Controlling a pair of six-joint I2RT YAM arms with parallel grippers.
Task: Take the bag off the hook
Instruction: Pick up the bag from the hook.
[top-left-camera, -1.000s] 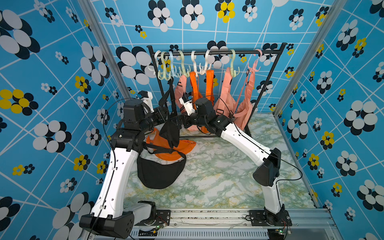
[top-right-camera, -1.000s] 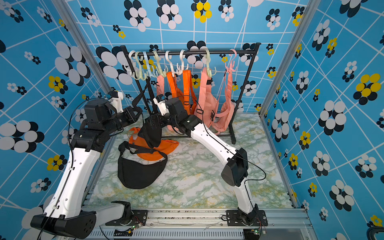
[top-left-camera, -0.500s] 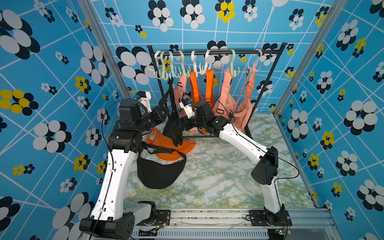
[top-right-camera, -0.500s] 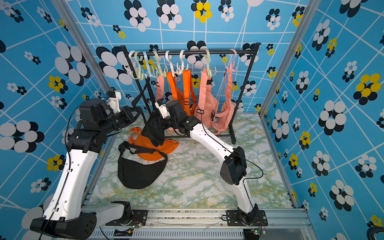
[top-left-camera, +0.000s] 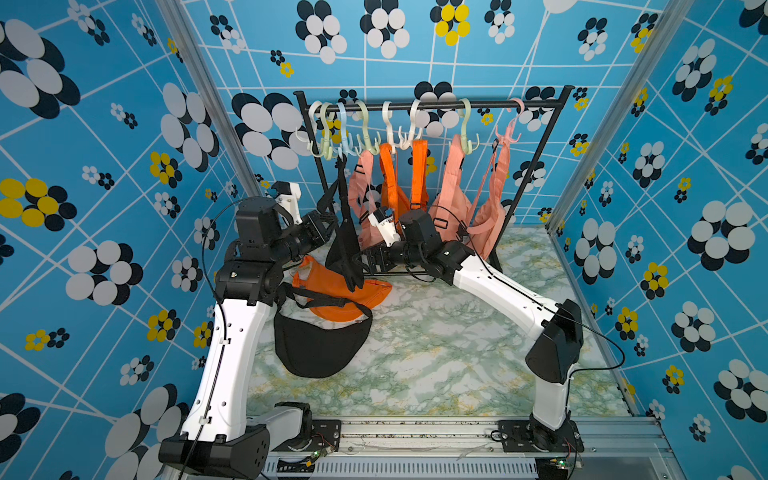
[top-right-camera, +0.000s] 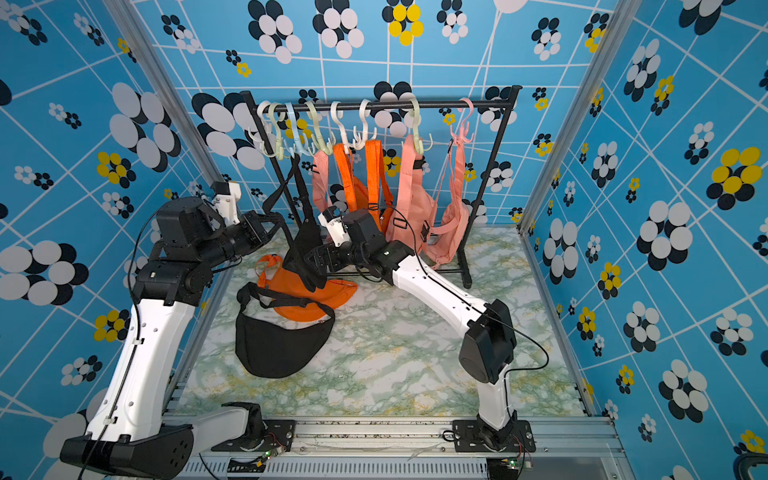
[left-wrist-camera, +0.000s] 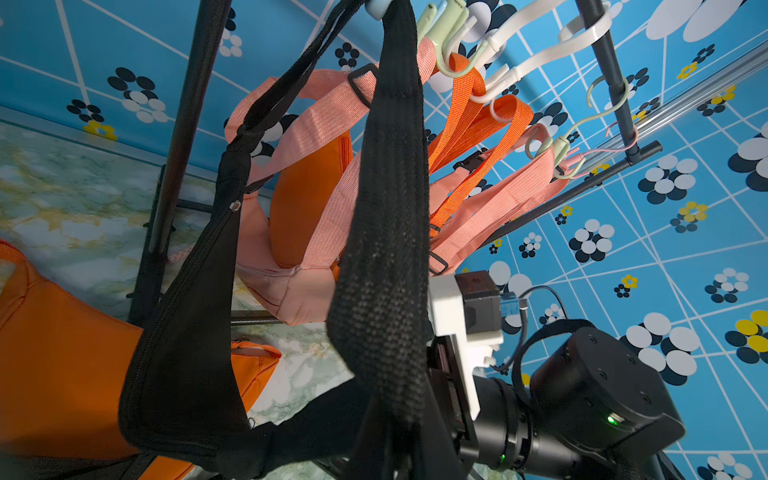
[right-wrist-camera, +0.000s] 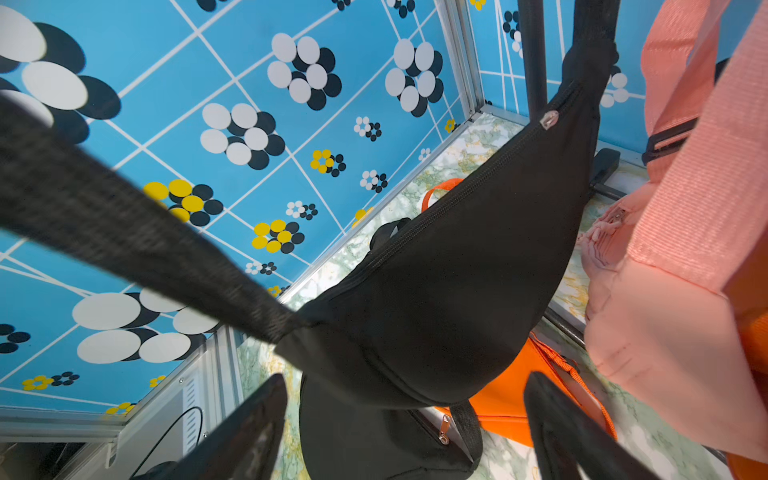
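"Was the black bag (top-left-camera: 345, 249) off yet?"

"No. It hung from the pale blue hook (top-left-camera: 341, 124), near the end of the rack (top-left-camera: 436, 106) on the left arm's side. Its pouch dangled low, in front of the rack's foot."

"What were the claws doing?"

"The left gripper (top-left-camera: 328, 218) was pinched together just in front of that same end of the rack. The bag's strap (left-wrist-camera: 386, 208) ran straight into it, so I took it for clamped on the strap. The right gripper (right-wrist-camera: 407, 380) sat in front of the rack's middle, its fingers (right-wrist-camera: 249, 432) spread wide apart. The pouch's underside hung right ahead of them, but I couldn't tell whether they touched it."

"Anything else on that rack?"

"Pink bags (top-left-camera: 449, 208) and a hanging orange bag (top-left-camera: 392, 195), each on its own hook further along the rack. On the marble table (top-left-camera: 457, 353) in front of the rack lay a loose orange bag (top-left-camera: 332, 286) and a second black bag (top-left-camera: 320, 353). The orange one lay nearer the rack, with the black one's strap across it."
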